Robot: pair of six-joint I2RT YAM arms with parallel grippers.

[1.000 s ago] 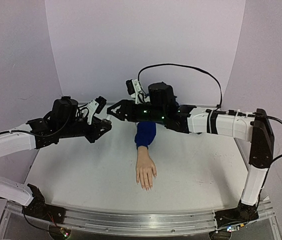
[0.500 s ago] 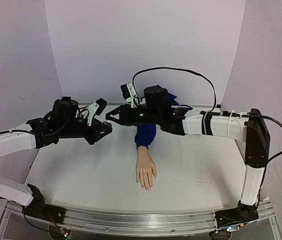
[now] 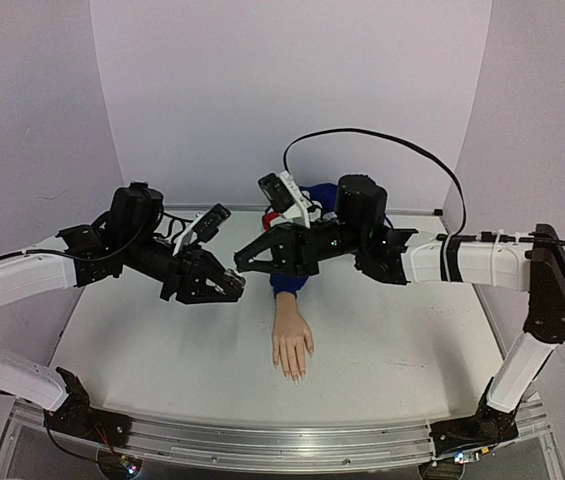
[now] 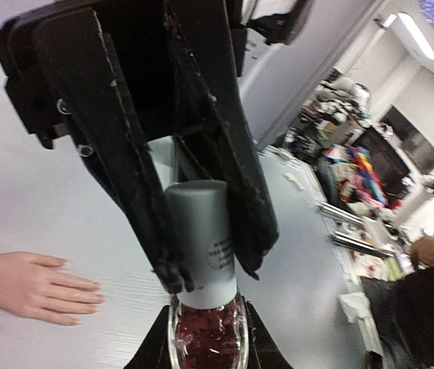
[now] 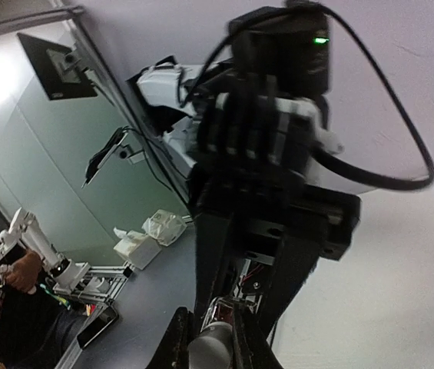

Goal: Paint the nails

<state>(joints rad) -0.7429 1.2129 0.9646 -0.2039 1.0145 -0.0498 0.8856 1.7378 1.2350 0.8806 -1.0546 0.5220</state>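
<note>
The mannequin hand (image 3: 292, 345) lies palm down mid-table, its blue sleeve (image 3: 290, 272) towards the back. Its nails (image 3: 294, 374) point at the near edge and look pale in the left wrist view (image 4: 86, 297). The two grippers meet tip to tip left of the sleeve, above the table. My left gripper (image 3: 234, 287) (image 4: 205, 327) is shut on the glass body of the dark-red polish bottle (image 4: 205, 342) (image 5: 224, 307). My right gripper (image 3: 246, 265) (image 5: 205, 332) is shut on the bottle's white cap (image 4: 201, 238) (image 5: 210, 346). The cap sits on the bottle.
The right arm's black cable (image 3: 382, 140) arches over its wrist. Purple walls close the back and sides. An aluminium rail (image 3: 282, 440) runs along the near table edge, with the arm bases at its ends.
My right gripper has gone from open to shut on the cap. Both grippers, joined at the bottle, have moved right and towards the near edge, closer to the hand.
</note>
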